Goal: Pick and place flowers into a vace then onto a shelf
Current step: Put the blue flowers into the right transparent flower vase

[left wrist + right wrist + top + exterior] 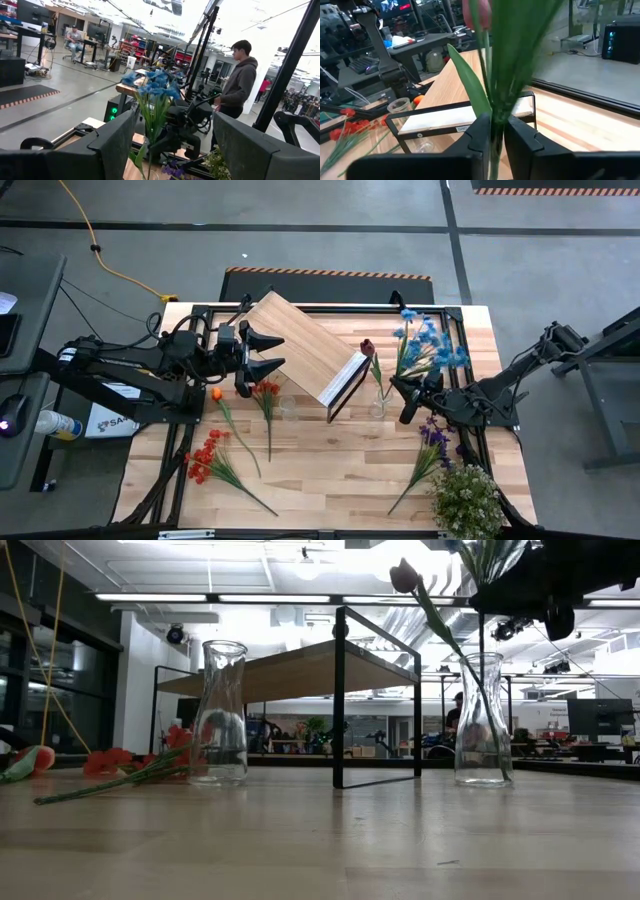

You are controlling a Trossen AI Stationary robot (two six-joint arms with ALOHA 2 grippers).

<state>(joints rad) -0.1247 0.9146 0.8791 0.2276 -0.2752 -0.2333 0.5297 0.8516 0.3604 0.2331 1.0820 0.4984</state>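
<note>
**Blue spray pinched in my right gripper, beside the vase with the tulip**

My right gripper [407, 402] sits at the table's right side, just beside the right vase [379, 406]. Fingers [479, 131] nearly together, pinching the green stem of the blue spray [425, 345]; the blooms fan out toward the far edge of the table, above the gripper in the high view. In the right wrist view the stem runs straight up between the two dark fingers, w/ a long leaf to one side.

Right vase: clear glass, upright, holds one tulip [405, 576] w/ its stem leaning. Left vase [220, 713]: clear glass, upright; I see nothing in it, though red blooms lie behind it in the low view.

Shelf [303, 347] stands between the arms, angled on the table, wood top on a black frame. Nothing on top of it.

My left gripper [262, 352] is at the shelf's left end, fingers spread wide, holding nothing.

On the table, not in any vase: tulip [216, 393] near the left gripper, red spray [265, 390] just beside it, 2nd red spray [204, 460] toward the near left, purple spray [434, 437] near right, w/ a bushy plant [466, 498] at the near right corner.

A person [239, 80] stands in the room beyond.
</note>
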